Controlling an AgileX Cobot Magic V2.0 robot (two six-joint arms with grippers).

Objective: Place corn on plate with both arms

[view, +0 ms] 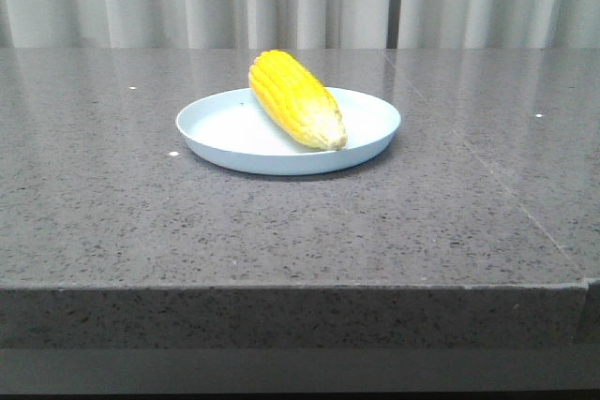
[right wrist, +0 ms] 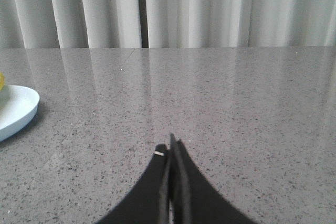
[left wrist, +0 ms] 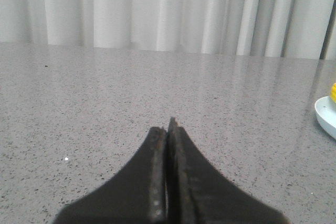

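Both pincers closed, empty: left (left wrist: 168,129), right (right wrist: 170,145) | corn (view: 293,100) on plate (view: 225,128), frame centre | placement looks done | next: none needed

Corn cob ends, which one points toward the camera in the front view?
The paler tapered tip of the corn, near the plate's front rim; the blunt yellow end sits farther back.

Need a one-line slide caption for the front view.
Corn lying diagonally on the pale plate, paler tip toward the camera, on a speckled grey table; no arms in frame.
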